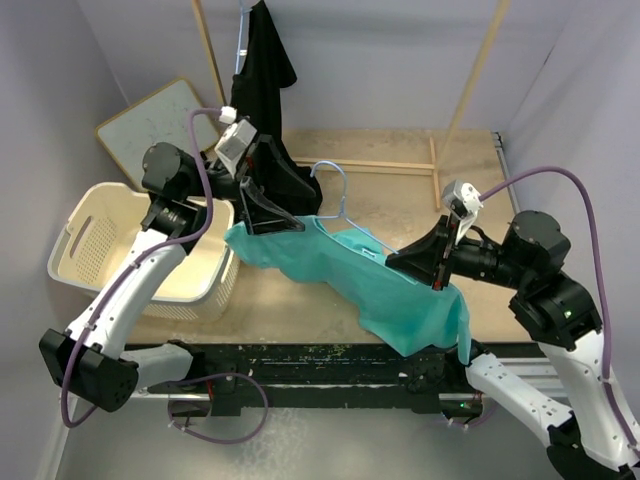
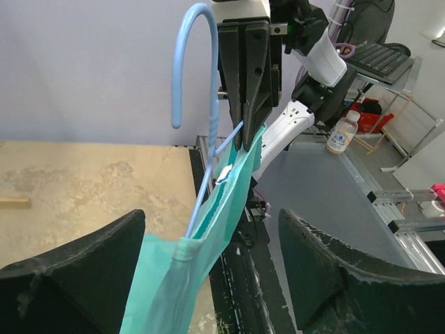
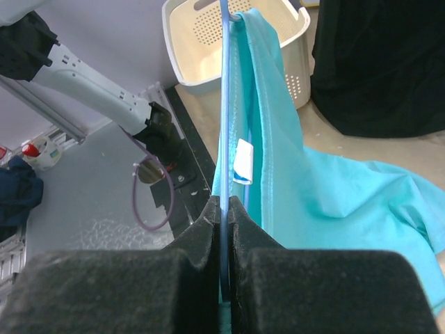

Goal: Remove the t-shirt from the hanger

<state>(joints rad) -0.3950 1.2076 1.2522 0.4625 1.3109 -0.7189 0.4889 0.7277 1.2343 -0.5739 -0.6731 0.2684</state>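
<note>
Right wrist view: pinching tight on the thin blue wire of the hanger [image 3: 224,104] with the right gripper [image 3: 222,206], foam pads pressed together with only the wire between them, apparently anchoring the frame so the cloth can be slid off it. Draping just beside those fingertips and trailing away beyond them in the teal t-shirt [image 3: 327,195], not yet off the hanger, white neck label showing just ahead of the pinch. Hovering at the garment's opposite end with the left gripper [image 2: 212,224], black pads spread wide to either side of the hanging fabric and holding nothing, seemingly lining up to take cloth and draw it clear. Contrasting throughout: smooth, rigid, round wire curling into a hook, against thin, soft knit sagging in loose folds and likely to catch at the collar. Standing farther out past the left arm, a cream perforated plastic laundry basket [image 1: 100,240]; hanging beyond that, a limp black garment [image 1: 265,80].
</note>
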